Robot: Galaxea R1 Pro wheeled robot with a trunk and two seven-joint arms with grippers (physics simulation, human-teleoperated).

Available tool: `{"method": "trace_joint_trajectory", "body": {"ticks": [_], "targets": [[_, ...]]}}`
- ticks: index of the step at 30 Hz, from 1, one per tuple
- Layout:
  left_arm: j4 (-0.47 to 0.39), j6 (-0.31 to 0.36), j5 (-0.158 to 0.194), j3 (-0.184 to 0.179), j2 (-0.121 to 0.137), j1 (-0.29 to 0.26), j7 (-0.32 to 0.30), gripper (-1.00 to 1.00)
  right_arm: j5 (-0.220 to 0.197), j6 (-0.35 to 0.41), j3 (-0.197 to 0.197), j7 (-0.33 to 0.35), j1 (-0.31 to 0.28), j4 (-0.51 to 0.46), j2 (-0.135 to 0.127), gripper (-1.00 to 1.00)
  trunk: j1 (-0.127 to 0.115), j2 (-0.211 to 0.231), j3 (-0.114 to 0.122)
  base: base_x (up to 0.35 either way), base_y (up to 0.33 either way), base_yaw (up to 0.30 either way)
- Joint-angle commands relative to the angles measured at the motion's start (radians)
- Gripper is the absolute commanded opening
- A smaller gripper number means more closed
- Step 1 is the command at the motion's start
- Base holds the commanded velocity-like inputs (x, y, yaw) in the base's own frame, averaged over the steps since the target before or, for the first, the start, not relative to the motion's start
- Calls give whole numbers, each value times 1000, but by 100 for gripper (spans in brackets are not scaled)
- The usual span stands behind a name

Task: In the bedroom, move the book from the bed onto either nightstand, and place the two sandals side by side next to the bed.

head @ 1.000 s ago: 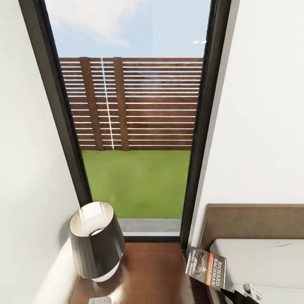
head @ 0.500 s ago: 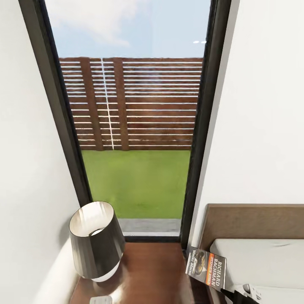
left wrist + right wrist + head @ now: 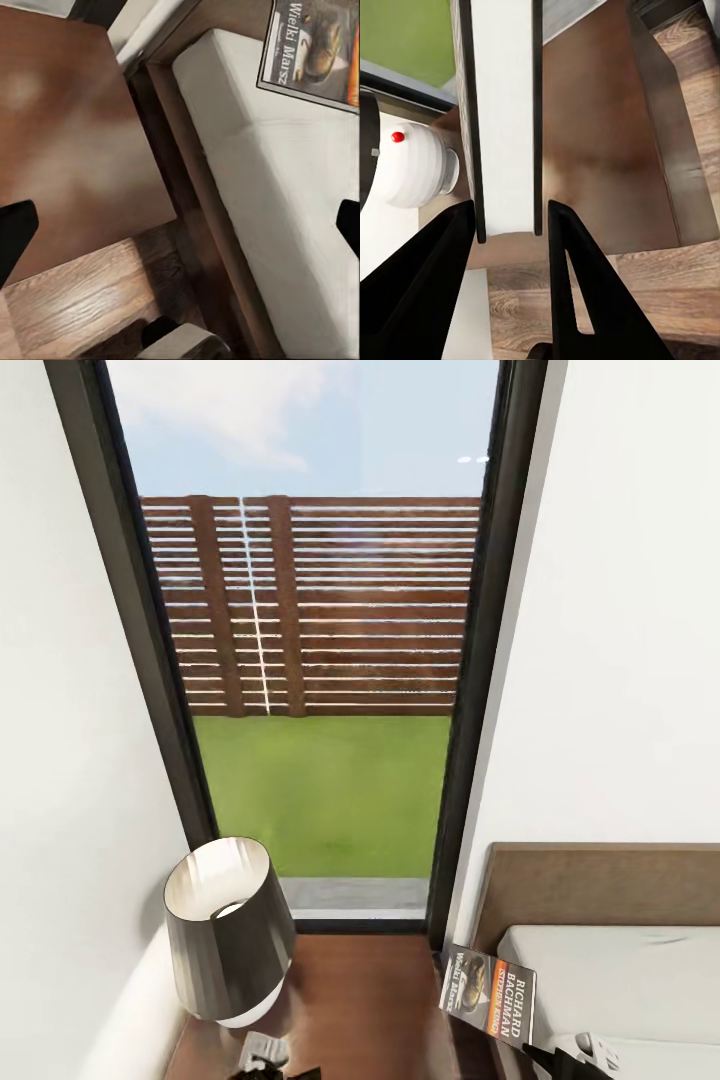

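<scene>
1. Your right pincer [image 3: 510,225] has its two dark fingers [image 3: 424,289] pressed on both faces of the book [image 3: 488,994], so it holds the book edge-on; in the right wrist view you see the white page block between the fingers.
2. In the head view the book stands tilted, above the gap between the nightstand [image 3: 370,1000] and the bed [image 3: 620,970], just beside the headboard [image 3: 600,885].
3. The right arm comes up from the lower right corner of the head view, under the book.
4. Your left pincer [image 3: 180,225] is wide open and holds nothing; its fingertips [image 3: 15,232] are at both edges of the left wrist view.
5. It looks down over the nightstand edge, the wood floor [image 3: 82,300] and the mattress side.
6. A dark lamp [image 3: 228,940] stands on the nightstand, near the window [image 3: 320,660].
</scene>
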Motion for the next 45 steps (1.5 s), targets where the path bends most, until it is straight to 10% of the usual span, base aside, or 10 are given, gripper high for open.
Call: {"method": "trace_joint_trajectory", "body": {"ticks": [1, 10, 34, 45], "targets": [[-19, 24, 4, -6, 1, -2, -23, 100, -1, 10, -8, 4, -1, 0, 0, -100, 0, -2, -2, 0, 0, 0], [-520, 524, 3, -8, -6, -5, -393, 100, -1, 11, -8, 4, -1, 0, 2, -100, 0, -2, -2, 0, 0, 0], [-574, 582, -5, -10, -6, -7, -445, 100, -6, 19, -8, 32, -1, -12, -7, -100, 0, -2, -2, 0, 0, 0], [-574, 582, -5, -9, -7, -7, -443, 100, -8, 33, -7, 206, -1, -22, -8, -100, 0, -2, -2, 0, 0, 0]]}}
